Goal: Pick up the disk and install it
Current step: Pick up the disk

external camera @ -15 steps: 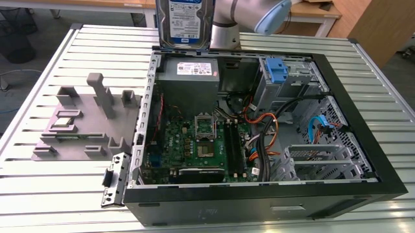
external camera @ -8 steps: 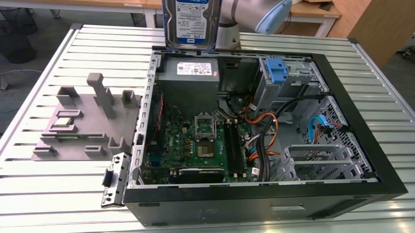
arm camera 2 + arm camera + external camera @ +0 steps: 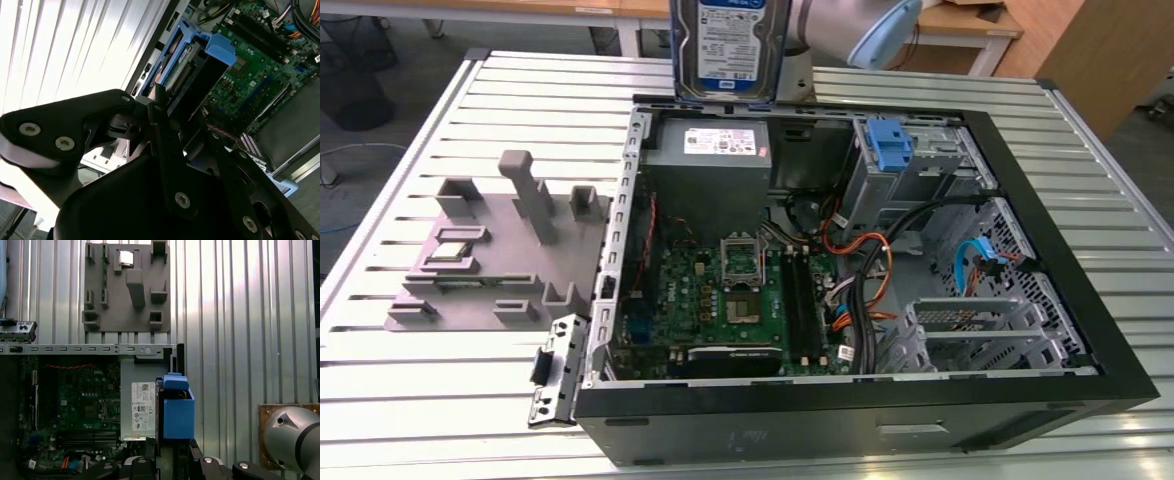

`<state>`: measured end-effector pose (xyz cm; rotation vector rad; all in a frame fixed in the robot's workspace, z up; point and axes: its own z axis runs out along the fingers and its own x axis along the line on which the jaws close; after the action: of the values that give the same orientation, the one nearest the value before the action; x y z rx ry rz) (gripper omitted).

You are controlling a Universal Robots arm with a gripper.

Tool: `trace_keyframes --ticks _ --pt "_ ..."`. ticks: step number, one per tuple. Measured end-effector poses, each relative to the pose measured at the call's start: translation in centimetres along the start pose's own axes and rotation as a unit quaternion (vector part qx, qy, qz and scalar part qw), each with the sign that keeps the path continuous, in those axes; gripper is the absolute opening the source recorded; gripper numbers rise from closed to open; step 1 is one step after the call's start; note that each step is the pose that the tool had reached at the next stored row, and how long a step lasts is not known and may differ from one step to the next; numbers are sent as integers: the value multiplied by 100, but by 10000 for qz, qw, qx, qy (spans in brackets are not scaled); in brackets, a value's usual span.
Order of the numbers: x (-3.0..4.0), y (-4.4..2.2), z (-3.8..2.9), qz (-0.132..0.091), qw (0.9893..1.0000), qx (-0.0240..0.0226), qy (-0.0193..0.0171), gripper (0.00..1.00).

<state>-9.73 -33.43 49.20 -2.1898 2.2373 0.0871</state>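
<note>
Farthest from us, the hand (image 3: 179, 107) clamps the disk (image 3: 727, 45), upright at the computer case (image 3: 854, 425) rim; we judge it dense, rigid, slick, shock-sensitive, best gripped across its bracketed edges.

Exterior view looks down on the whole computer case (image 3: 854, 430); both wrist views, closer, share its motherboard (image 3: 250, 65) (image 3: 75, 400).

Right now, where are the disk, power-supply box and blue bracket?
the disk (image 3: 727, 45), exterior view, on its label face.
the power-supply box (image 3: 723, 143), exterior view, on its white sticker.
the blue bracket (image 3: 890, 150), exterior view, on its middle.
</note>
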Motion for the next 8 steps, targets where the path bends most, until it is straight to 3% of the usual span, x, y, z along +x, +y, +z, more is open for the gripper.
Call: trace_keyframes --ticks 8 --pt "-3 -123 -4 0 10000 0 0 35"
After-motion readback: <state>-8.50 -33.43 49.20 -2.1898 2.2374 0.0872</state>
